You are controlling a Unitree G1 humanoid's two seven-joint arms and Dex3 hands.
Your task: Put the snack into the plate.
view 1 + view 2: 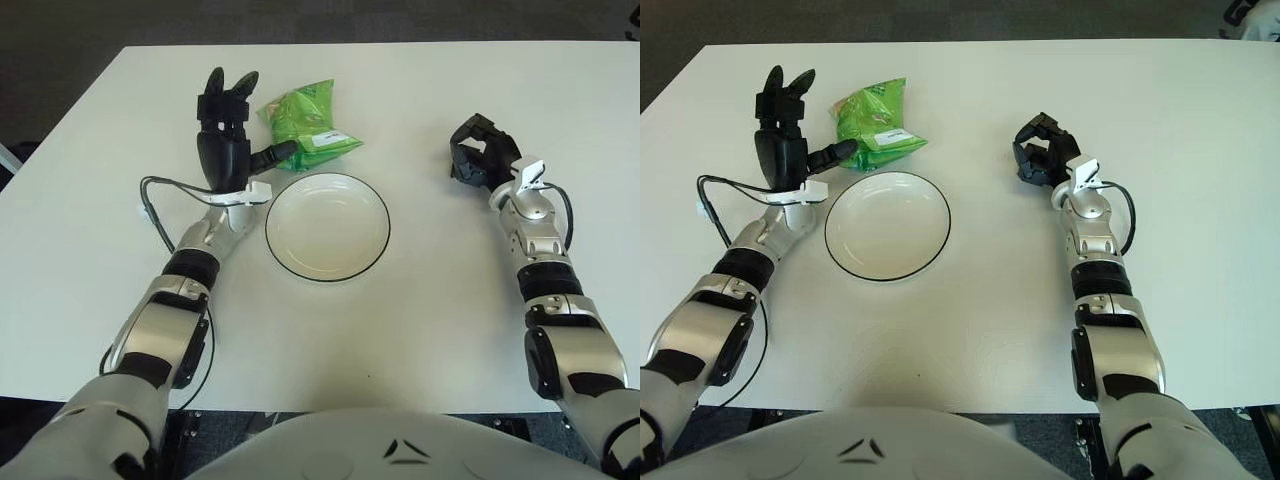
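White table [420, 330]: left hand [225, 140] spread beside snack [305, 128]

Both arms are silver-grey metal with black bands at the joints. The left hand [224, 140] and right hand [479, 160] are black, three-fingered. White tags sit at each wrist, and thin black cables loop beside them.

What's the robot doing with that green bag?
The robot's left hand is open next to the green snack bag, its thumb reaching toward the bag but not gripping it. The bag lies on the white table, just behind the empty plate. The right hand shows curled off to the plate's right, holding nothing.
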